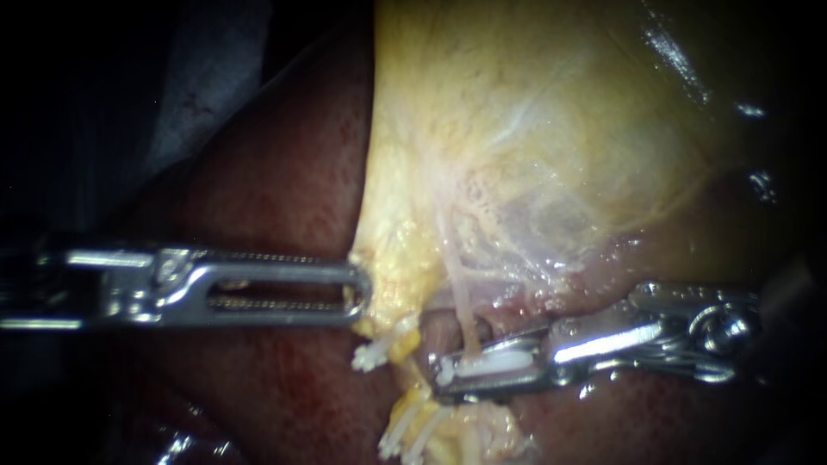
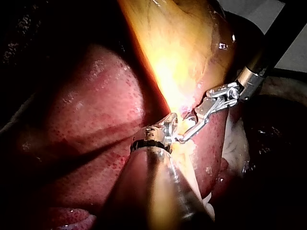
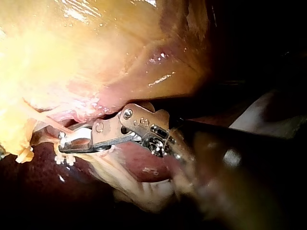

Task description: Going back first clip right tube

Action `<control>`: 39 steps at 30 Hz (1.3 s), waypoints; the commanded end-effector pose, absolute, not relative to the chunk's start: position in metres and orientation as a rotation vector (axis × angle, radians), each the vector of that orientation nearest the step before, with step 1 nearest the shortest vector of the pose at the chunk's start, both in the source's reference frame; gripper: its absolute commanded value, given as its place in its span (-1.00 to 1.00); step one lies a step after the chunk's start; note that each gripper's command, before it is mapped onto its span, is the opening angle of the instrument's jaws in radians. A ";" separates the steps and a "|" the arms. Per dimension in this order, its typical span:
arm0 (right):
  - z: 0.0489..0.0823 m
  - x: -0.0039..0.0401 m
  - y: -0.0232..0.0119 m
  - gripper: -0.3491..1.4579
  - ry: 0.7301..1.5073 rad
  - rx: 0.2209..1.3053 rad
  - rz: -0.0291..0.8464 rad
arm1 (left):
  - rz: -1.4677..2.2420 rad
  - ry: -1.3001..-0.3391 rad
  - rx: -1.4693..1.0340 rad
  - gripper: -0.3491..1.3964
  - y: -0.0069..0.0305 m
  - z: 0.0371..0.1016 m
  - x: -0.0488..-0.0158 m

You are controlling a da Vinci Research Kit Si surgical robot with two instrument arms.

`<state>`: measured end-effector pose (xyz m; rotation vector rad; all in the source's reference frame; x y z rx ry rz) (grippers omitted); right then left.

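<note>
A thin pale tube (image 1: pixel 461 293) runs down from the yellow gallbladder (image 1: pixel 534 129) into the jaws of my right instrument (image 1: pixel 444 372). Those jaws are shut on a white clip (image 1: pixel 495 362) that sits across the tube. In the right wrist view the same clip (image 3: pixel 79 141) shows white between the jaws of my right instrument (image 3: pixel 67 146), and the tube (image 3: pixel 48 120) reaches it from the gallbladder side. My left instrument (image 1: pixel 362 293) is shut on the gallbladder's yellow edge, left of the tube. In the left wrist view my left instrument (image 2: pixel 173 125) holds that edge close to my right instrument (image 2: pixel 184 138).
Dark red liver (image 1: pixel 276 172) lies under and left of the gallbladder. A white toothed piece (image 1: pixel 372 356) hangs below the left jaws, and another (image 1: pixel 405 430) lies lower among yellow fat. A grey drape (image 1: pixel 198 77) shows at the upper left.
</note>
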<state>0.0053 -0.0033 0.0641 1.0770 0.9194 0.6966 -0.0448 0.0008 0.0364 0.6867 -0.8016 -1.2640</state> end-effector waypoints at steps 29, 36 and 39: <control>0.0642 0.0053 -0.0033 -0.74 0.924 1.087 0.697 | -1.264 -0.802 0.686 -1.00 0.0008 0.0365 -0.0449; 0.0635 0.0054 -0.0031 -0.30 0.959 1.087 0.710 | -1.264 -0.802 0.686 -1.00 0.0008 0.0365 -0.0449; 0.0632 0.0053 -0.0028 -0.24 0.979 1.062 0.691 | -1.264 -0.802 0.686 -1.00 0.0007 0.0365 -0.0449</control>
